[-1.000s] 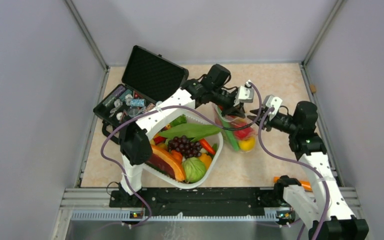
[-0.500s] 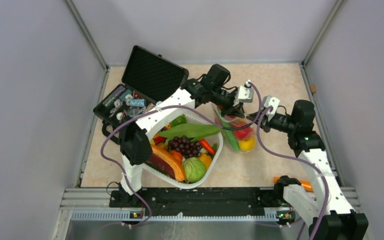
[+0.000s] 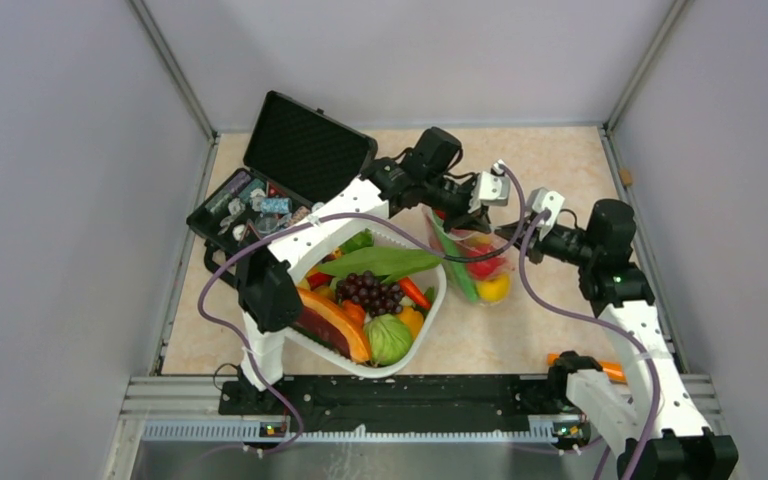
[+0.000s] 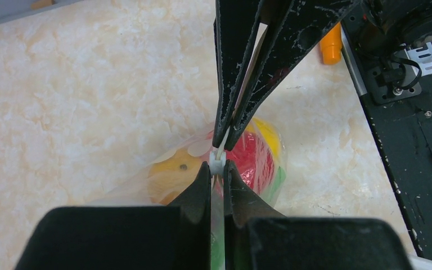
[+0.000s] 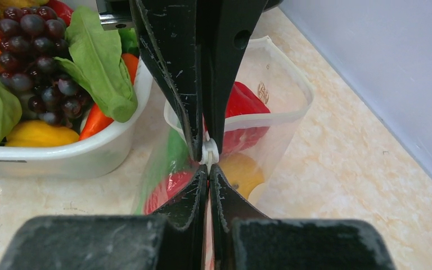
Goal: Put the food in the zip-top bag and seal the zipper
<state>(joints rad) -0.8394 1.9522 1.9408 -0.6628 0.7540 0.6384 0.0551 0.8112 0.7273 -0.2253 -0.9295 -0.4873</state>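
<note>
The clear zip-top bag [image 3: 465, 282] lies right of the basket with food inside: a yellow lemon [image 3: 495, 288], red pieces [image 5: 242, 104] and a long green pod [image 5: 174, 152]. Both grippers meet tip to tip over its mouth. My left gripper [image 4: 217, 169] is shut on the zipper [image 4: 216, 164], right at a small white slider. My right gripper [image 5: 208, 169] is shut on the same strip from the opposite side, its tips touching the slider [image 5: 209, 152]. From above, the left gripper [image 3: 480, 212] and right gripper [image 3: 511, 235] sit close together above the bag.
A white basket [image 3: 436, 297] of toy produce, with grapes and a papaya slice, stands just left of the bag. An open black hard case [image 3: 305, 145] sits at the back left. An orange piece [image 3: 610, 370] lies by the right arm's base. Grey walls enclose the table.
My right gripper's jaws have closed on the bag's top edge beside the left gripper. The left gripper has kept its grip and place.
</note>
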